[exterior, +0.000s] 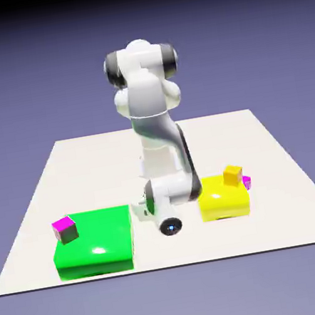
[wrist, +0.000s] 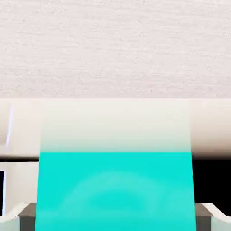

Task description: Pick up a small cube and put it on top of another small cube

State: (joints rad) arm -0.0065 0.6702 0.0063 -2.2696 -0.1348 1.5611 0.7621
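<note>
The small cyan cube (wrist: 115, 189) fills the lower half of the hand view, and my gripper (wrist: 115, 219) is shut on it. A grey fingertip (wrist: 27, 217) presses each of its sides. In the exterior view my hand (exterior: 164, 208) hangs low over the table between the two flat blocks and hides the cyan cube. The other small cube, orange-yellow (exterior: 233, 174), sits on top of the big yellow block (exterior: 224, 200), to the exterior view's right of my hand.
A flat green block (exterior: 95, 241) lies at the exterior view's left, with a magenta-topped dark cube (exterior: 65, 230) on its far left corner. A tiny magenta cube (exterior: 247, 181) shows by the yellow block's right edge. Pale table (wrist: 115, 49) lies beyond the cyan cube.
</note>
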